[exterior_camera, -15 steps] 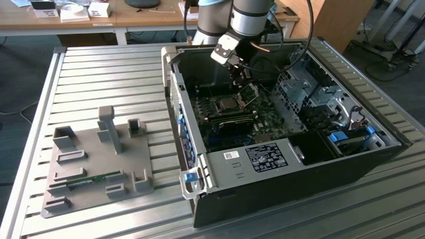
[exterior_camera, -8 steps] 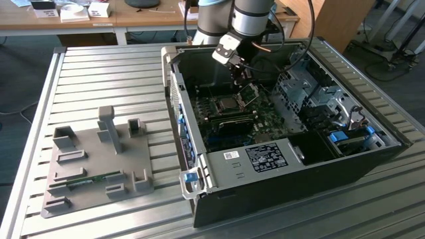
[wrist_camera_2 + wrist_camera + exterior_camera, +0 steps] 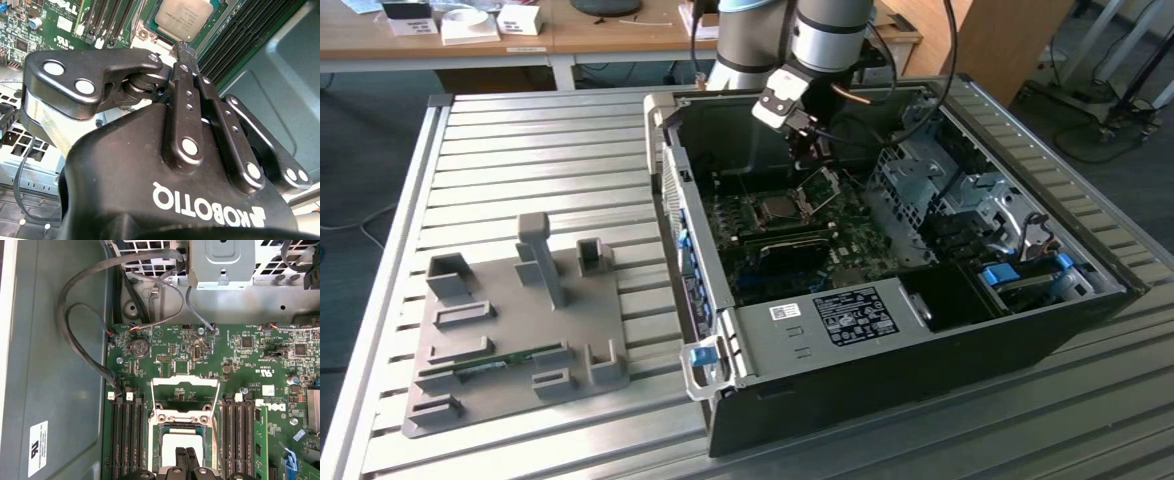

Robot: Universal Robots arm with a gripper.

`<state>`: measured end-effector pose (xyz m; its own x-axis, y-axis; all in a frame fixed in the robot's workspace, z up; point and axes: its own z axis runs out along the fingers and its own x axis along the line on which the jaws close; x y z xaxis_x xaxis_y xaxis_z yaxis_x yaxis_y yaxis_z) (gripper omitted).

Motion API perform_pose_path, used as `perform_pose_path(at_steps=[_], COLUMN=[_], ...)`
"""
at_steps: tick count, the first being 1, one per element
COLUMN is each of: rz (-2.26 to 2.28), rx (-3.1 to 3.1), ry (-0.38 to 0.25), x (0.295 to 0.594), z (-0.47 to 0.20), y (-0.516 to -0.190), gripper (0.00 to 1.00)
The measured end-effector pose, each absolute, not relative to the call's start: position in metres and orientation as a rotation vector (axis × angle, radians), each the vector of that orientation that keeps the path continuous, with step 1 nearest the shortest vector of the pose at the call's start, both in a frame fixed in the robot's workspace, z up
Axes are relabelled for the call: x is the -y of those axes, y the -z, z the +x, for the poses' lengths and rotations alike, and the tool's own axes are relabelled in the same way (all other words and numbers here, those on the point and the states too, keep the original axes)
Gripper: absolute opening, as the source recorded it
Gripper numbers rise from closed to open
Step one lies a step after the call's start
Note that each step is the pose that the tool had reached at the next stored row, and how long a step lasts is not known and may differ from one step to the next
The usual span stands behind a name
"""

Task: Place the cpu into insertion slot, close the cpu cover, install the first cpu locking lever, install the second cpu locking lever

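Where the open computer case [image 3: 961, 350] lies on the slatted worktop [image 3: 534, 150], the arm reaches down over the green motherboard [image 3: 240, 360]. The cover [image 3: 185, 382] stands swung back off the slot [image 3: 160, 417], so closing it looks to be the step in hand. I judge a slow, even push on its free edge best, clear of the chip. The cpu [image 3: 172, 442], a flat silver-grey square, sits level in the slot. The jaws are together, nothing between them, just above it.

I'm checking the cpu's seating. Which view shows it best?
The second wrist view: the cpu is close and unobstructed, silver top up, though cut by the picture's edge. In the first wrist view the gripper hides part of the cpu; the exterior view shows the cpu small and distant.
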<state>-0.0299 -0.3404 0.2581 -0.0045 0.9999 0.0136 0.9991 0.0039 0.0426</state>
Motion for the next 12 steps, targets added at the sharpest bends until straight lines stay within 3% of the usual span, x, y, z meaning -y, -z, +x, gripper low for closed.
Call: perform_pose_path(at_steps=[12], rz=[2.202], rx=[-2.211], ry=[-0.062], x=[0.3404], z=[-0.0268], y=[-0.2580], gripper=[0.11])
